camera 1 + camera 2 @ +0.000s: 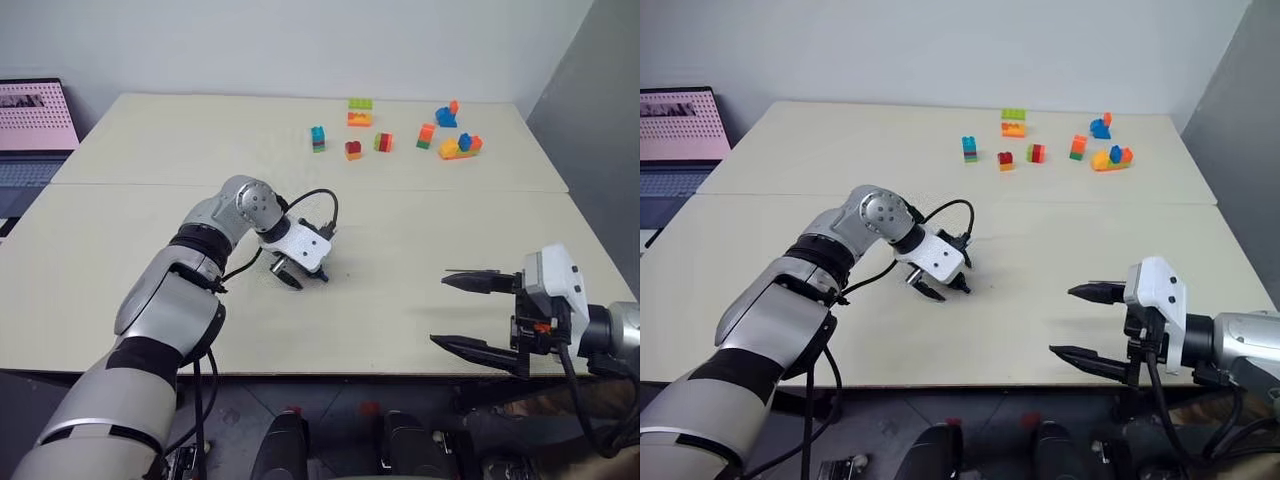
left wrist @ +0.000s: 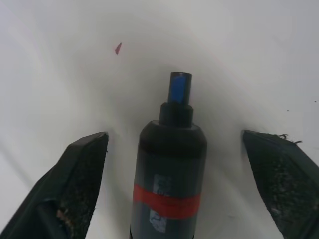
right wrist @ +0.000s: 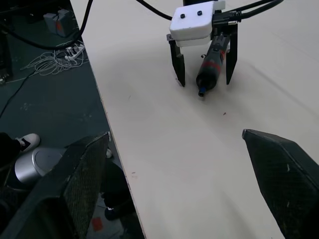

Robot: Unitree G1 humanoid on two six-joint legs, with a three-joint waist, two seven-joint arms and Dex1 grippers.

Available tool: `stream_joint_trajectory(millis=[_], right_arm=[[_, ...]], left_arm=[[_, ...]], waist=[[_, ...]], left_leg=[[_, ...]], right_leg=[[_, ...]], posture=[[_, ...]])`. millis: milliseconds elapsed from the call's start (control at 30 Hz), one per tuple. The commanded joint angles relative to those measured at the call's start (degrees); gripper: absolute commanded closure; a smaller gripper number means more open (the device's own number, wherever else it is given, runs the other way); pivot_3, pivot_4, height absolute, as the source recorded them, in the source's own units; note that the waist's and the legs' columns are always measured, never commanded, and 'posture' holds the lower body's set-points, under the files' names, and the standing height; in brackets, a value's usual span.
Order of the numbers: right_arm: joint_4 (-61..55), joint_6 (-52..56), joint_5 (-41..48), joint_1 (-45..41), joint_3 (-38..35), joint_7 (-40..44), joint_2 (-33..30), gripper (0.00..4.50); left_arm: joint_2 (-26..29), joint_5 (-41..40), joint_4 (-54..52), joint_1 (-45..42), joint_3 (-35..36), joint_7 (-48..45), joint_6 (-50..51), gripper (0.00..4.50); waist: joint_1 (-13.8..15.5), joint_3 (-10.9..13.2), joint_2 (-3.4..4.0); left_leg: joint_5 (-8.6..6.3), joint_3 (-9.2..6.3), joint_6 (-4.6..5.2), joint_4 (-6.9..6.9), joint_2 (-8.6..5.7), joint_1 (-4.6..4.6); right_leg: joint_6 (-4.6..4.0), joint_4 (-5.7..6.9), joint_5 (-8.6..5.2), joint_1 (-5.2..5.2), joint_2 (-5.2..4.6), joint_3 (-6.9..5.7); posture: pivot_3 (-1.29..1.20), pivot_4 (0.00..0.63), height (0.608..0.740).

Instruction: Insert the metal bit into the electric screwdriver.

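Observation:
The electric screwdriver (image 2: 169, 169) lies flat on the pale table (image 1: 420, 240), a black pen-shaped body with a red band and a bluish tip. My left gripper (image 1: 295, 278) points down over it, open. Its two fingers (image 3: 180, 74) straddle the body with a gap on each side. In the right wrist view the screwdriver (image 3: 212, 62) sits between those fingers with its tip sticking out. My right gripper (image 1: 442, 311) hovers near the table's front right edge, open and empty. The metal bit is out of view.
Several coloured toy bricks (image 1: 440, 135) are scattered at the back right of the table. A laptop (image 1: 35, 125) stands off the table's left side. A seam (image 1: 450, 190) crosses the table. Cables and a power strip (image 3: 65, 47) lie on the floor beyond the front edge.

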Motion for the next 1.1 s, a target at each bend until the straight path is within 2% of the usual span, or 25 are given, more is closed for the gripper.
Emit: stream_joint_trajectory(millis=[33,233,300,400,700,767,867,1033,1100], right_arm=[[-1.59,-0.76,0.85,0.33,-1.8,-0.45,-0.46,0.0],[-1.71,-0.83,0.97,0.76,-2.2,-0.61,-0.73,0.0],[-1.76,-0.9,0.99,0.95,-2.42,-0.54,-0.82,0.0],[-1.74,-0.96,0.96,1.11,-2.65,-0.4,-0.96,0.0],[-1.48,-0.73,1.66,0.69,-3.78,-0.43,-1.57,0.0],[-1.54,-0.6,2.05,0.53,-4.19,-0.72,-1.57,0.0],[-1.14,-0.5,2.34,-0.04,-4.05,-0.94,-1.77,0.0],[0.36,-0.69,2.28,-3.14,-2.49,-0.85,-2.21,0.0],[0.77,-0.71,2.17,-4.08,-1.97,-0.63,-2.3,0.0]], left_arm=[[-0.45,2.97,0.99,-0.74,-1.75,1.85,-1.14,1.19],[-0.54,5.23,1.51,-0.55,-3.25,1.8,-1.95,2.54],[-0.64,5.28,1.44,-0.46,-3.32,1.77,-1.97,2.84],[-0.53,4.95,1.31,-0.38,-3.04,1.57,-1.88,2.84],[1.04,-9.95,-4.03,-0.35,11.35,3.01,7.34,2.84],[2.09,-16.27,-9.16,0.74,17.18,3.2,15.07,2.85],[2.86,-21.61,-18.2,4.48,21.7,3.53,25.02,2.85],[0.52,-30.49,-39.74,15.39,28.83,12.52,45.31,2.85],[-0.52,-32.05,-45.9,18.5,29.82,16.16,50.44,2.85]], waist=[[0.01,0.0,0.0],[-0.03,-0.01,-0.01],[-0.14,-0.05,0.05],[-0.12,-0.05,0.05],[-0.11,-0.03,0.02],[-0.11,-0.02,0.0],[-0.16,-0.01,-0.02],[-0.33,-0.02,0.0],[-0.31,-0.02,0.0]], left_leg=[[0.0,0.0,0.0,0.01,0.0,0.04],[0.02,0.0,0.02,0.07,0.0,0.06],[0.02,0.04,0.02,0.06,0.0,0.09],[0.02,0.02,0.02,0.05,0.0,0.11],[0.02,0.0,0.02,0.05,0.01,-0.03],[0.02,-0.02,0.02,0.05,0.0,-0.08],[0.02,-0.07,0.02,0.05,0.01,-0.12],[0.02,-0.07,0.02,0.05,0.01,0.01],[0.03,-0.11,0.01,0.08,0.02,0.02]], right_leg=[[-0.01,0.01,0.0,0.04,0.0,0.0],[-0.08,0.02,-0.01,0.07,0.0,0.04],[0.02,0.02,0.04,0.07,0.0,0.08],[0.02,0.04,0.05,0.07,0.02,0.06],[0.06,0.02,0.07,-0.01,0.02,0.03],[0.06,0.0,0.07,-0.02,0.02,0.01],[0.08,0.0,0.07,-0.04,0.02,-0.01],[0.08,0.09,0.07,0.01,0.01,0.01],[0.09,0.13,0.08,0.02,0.02,-0.01]], posture=[[0.0,0.15,0.74],[0.0,0.15,0.74],[0.0,0.15,0.74],[0.0,0.15,0.74],[0.0,0.15,0.74],[0.0,0.15,0.74],[0.0,0.15,0.74],[0.0,0.15,0.74],[0.0,0.15,0.74]])
